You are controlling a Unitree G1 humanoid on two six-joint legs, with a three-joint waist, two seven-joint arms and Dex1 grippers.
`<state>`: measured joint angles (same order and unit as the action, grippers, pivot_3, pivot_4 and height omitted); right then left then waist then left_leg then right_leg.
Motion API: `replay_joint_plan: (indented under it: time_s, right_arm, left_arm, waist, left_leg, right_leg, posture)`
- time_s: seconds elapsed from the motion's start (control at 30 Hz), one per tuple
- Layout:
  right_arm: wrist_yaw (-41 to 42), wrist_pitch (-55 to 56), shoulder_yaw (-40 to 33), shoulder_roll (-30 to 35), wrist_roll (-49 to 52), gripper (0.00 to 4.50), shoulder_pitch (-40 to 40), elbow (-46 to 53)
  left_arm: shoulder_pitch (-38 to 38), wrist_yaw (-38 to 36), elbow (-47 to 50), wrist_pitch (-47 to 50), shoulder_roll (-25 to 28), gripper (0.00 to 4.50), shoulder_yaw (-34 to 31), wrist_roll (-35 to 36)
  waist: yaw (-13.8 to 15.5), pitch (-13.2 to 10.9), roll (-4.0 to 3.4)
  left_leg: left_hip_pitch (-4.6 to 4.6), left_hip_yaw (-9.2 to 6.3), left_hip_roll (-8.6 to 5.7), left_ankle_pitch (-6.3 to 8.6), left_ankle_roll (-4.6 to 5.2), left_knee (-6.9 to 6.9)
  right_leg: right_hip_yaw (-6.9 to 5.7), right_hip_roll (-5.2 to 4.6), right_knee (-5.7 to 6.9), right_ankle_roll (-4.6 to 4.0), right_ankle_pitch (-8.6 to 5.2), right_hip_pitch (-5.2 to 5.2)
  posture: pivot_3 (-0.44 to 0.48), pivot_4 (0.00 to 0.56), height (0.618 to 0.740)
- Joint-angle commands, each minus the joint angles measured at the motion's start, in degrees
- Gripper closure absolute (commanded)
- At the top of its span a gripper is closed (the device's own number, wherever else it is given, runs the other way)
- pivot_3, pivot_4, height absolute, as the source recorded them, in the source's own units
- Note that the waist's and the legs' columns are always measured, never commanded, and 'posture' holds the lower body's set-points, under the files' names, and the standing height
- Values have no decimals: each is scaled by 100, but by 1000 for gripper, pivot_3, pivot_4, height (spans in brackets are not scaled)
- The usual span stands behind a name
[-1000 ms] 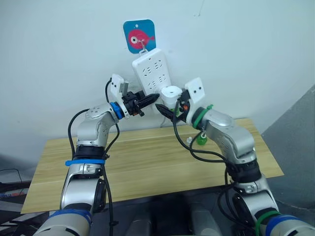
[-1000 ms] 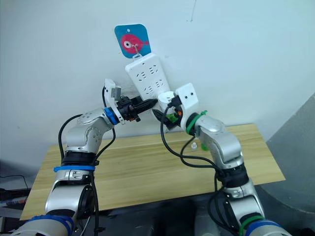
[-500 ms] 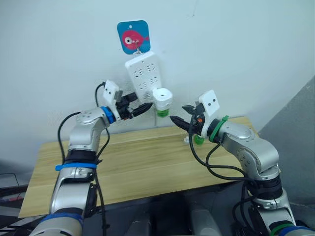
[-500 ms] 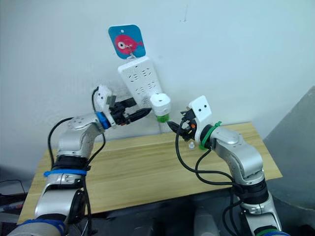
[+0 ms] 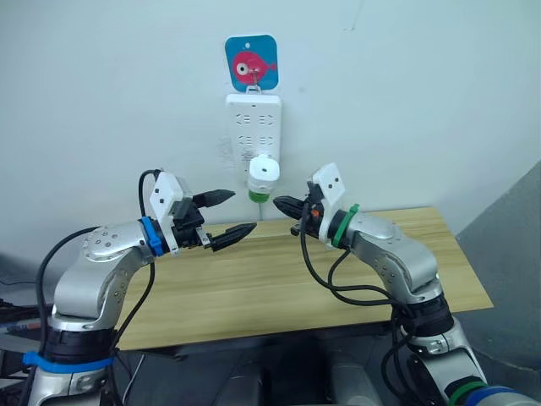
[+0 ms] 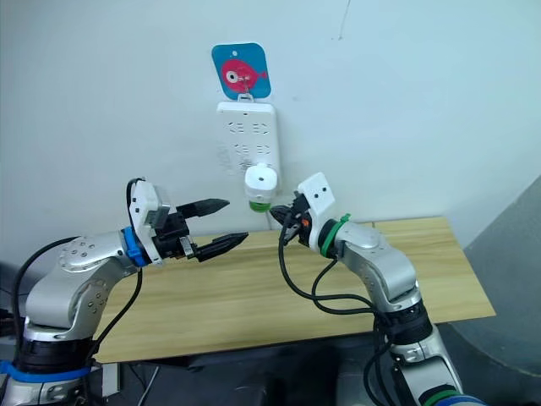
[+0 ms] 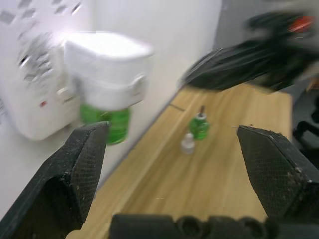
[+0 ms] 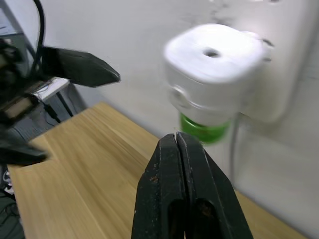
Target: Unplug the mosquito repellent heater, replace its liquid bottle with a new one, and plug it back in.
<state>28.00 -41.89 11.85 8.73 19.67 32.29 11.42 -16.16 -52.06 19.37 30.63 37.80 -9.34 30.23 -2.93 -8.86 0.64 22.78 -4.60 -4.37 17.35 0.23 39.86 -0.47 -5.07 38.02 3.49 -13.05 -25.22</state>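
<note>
We find the mosquito repellent heater plugged into the lower end of the white power strip, which hangs on the wall from a hook on a blue fish sticker. A green liquid bottle is screwed in under the heater, so we judge the unit is either not yet unplugged or already refitted; these frames cannot settle which.

Both arms hang in the air above the wooden table, apart from the heater. The left gripper sits at about 8 o'clock from the heater, its 2 fingers spread wide and empty, tips aimed toward the unit. The right gripper sits at about 4 o'clock, just beside the bottle without touching it; its 2 fingers are pressed together with nothing between them. We read the pair as flanking the heater so that either can reach it.

The left wrist view adds what the head views hide behind the right arm: a second green bottle and a small pale cap standing close together on the table near the wall. The right wrist view gives the heater's top face with its single hole, and confirms the shut fingers.
</note>
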Motion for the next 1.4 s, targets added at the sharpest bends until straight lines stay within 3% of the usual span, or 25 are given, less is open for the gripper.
replay_joint_plan:
  time_s: [0.03,0.2,1.03,1.4]
  right_arm:
    - [-81,324,-18,-169,-85,4463,204,-78]
    - [-206,530,-118,-301,-175,4463,305,-310]
    - [-183,569,-35,-379,-285,4463,324,-539]
    - [-662,626,-644,-773,-63,4463,452,-804]
  left_arm:
    - [-12,324,430,259,99,0,-378,313]
    - [74,796,563,569,36,0,-704,615]
    - [79,678,716,793,233,0,-369,977]
    - [118,669,677,758,238,0,-347,952]
  waist:
    - [25,0,0]
    - [24,0,0]
    - [12,-2,-3]
    - [14,-6,-6]
  left_leg:
    - [-2,1,0,0,-1,0]
    - [-3,1,0,0,-1,-2]
    - [-4,3,2,-1,-1,-5]
    - [-4,1,2,-2,-3,-5]
  right_leg:
    - [-1,2,2,0,0,1]
    - [-6,3,0,0,0,1]
    - [-6,3,-3,-1,-1,2]
    - [-5,3,-3,-1,-1,3]
  posture:
    - [-27,151,740]
    - [-30,154,740]
    - [-41,166,740]
    - [-45,169,740]
